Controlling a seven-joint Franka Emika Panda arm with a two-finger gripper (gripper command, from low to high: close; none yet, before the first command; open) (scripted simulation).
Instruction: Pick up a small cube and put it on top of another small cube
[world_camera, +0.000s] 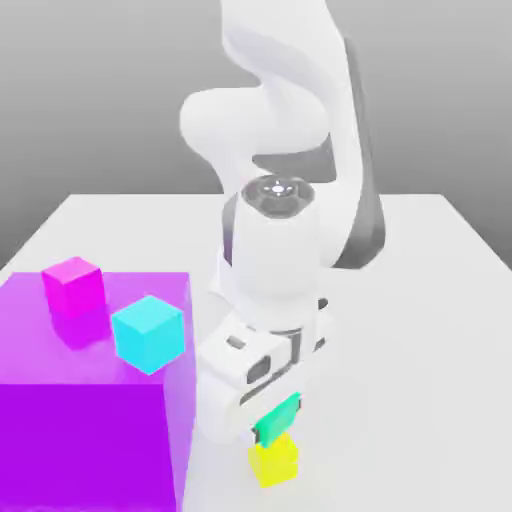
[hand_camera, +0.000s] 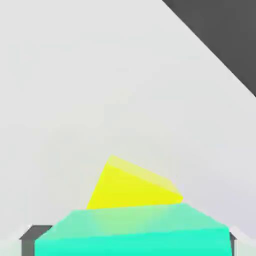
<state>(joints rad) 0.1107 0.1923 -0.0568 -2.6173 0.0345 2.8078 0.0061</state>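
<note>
Since it is presumably meant for stacking, the plain teal-green cube (world_camera: 278, 420) sits clamped in the gripper (world_camera: 278, 419), above the near, matte yellow cube (world_camera: 274, 463).

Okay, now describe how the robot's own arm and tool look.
The arm is glossy white with rounded, bulging segments and dark grey patches at its joints. The tool has a broad white body with dark oval recesses and dark grey tips.

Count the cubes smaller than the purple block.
4: magenta and cyan on the purple block; teal-green at the hand, above yellow. Others may be hidden.
</note>
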